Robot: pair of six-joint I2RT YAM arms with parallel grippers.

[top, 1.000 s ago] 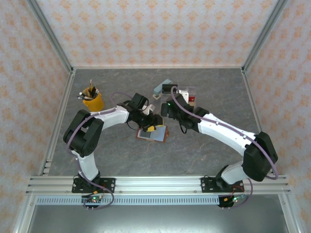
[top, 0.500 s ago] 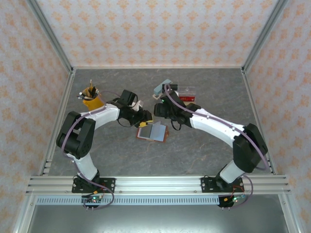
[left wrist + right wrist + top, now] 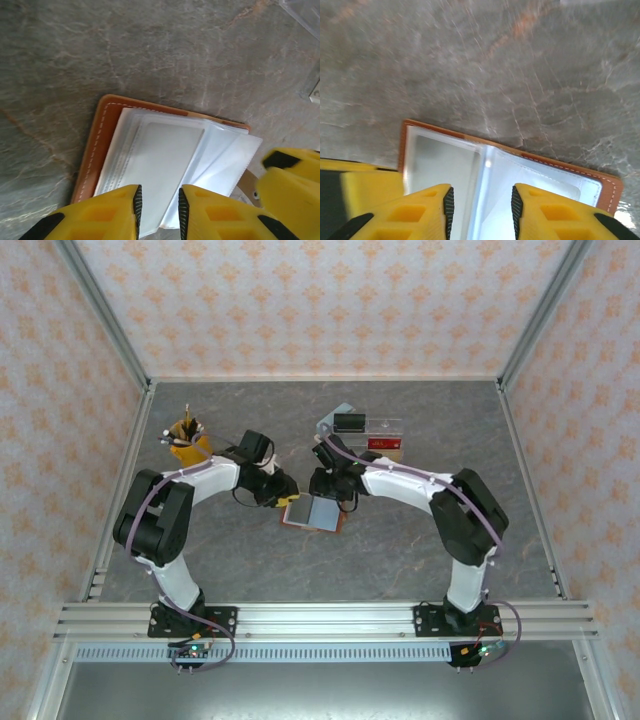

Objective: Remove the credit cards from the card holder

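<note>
The card holder (image 3: 316, 512) lies open on the grey table, brown leather with clear, pale plastic sleeves (image 3: 165, 160) fanned upward. Glare hides whether credit cards sit in the sleeves. My left gripper (image 3: 284, 497) is at the holder's left edge, its yellow fingers (image 3: 107, 215) a narrow gap apart above a sleeve, with nothing pinched. From the far side my right gripper (image 3: 326, 486) hovers over the holder (image 3: 520, 165), jaws apart over the sleeve fold. In the left wrist view, the right gripper's fingers (image 3: 292, 180) show at the right. A red, card-like thing (image 3: 384, 443) lies in the clear organiser.
A yellow cup (image 3: 190, 447) with pens stands at the back left. A clear acrylic organiser (image 3: 378, 432) with a black box (image 3: 350, 422) on it and a light blue block (image 3: 333, 418) stand behind the holder. Metal frame rails (image 3: 320, 620) run along the near edge.
My left gripper slid left, from over the holder to its left edge. My right gripper came down and left to the holder's far edge. Both pairs of jaws narrowed.
</note>
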